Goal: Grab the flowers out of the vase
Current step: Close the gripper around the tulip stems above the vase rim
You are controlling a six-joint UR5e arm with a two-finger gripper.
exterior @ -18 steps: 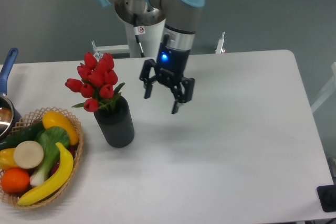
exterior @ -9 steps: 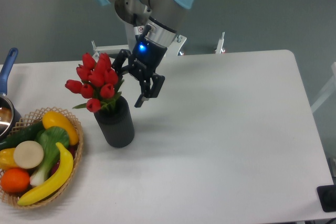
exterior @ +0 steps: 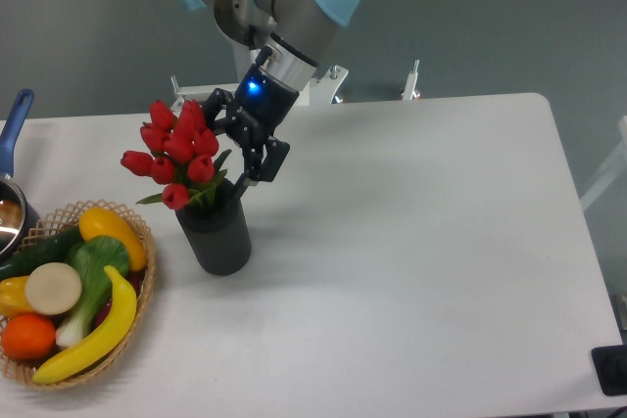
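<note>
so the gripper (exterior: 233,149) just swung left across the desk (exterior: 421,242), jaws still open, now right against the flowers (exterior: 176,152) above the vase (exterior: 216,227), looks ready to grab.

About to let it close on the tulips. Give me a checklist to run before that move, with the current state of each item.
1. Gripper open: ok, fingers spread.
2. Gripper beside the flowers: ok, it sits at their right side, tilted toward them.
3. Stems between the fingers: cannot tell, one finger is partly hidden behind the buds.
4. Flowers seated in the vase: ok.
5. Vase upright on the table: ok.
6. Fruit basket apart from the vase: ok, a gap shows.
</note>
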